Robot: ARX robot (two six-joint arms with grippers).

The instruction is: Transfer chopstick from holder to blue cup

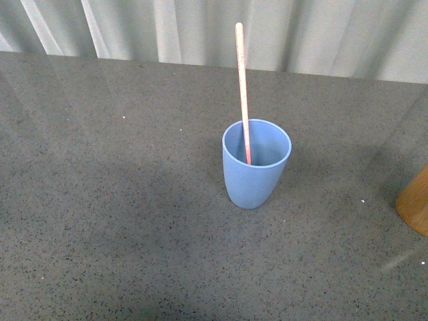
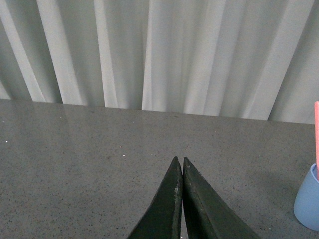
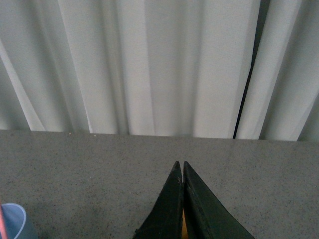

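The light-blue cup stands upright in the middle of the dark speckled table. One pale pinkish-tan chopstick stands in it, leaning against the far rim. The orange-brown wooden holder shows only partly at the right edge of the front view. Neither arm shows in the front view. My left gripper is shut and empty above the table, with the cup and the chopstick off to one side. My right gripper is shut and empty; the cup's rim shows in a corner of its view.
Pale pleated curtains hang behind the table's far edge. The table is a dark grey speckled surface. A sliver of orange shows between the bases of the right gripper's fingers.
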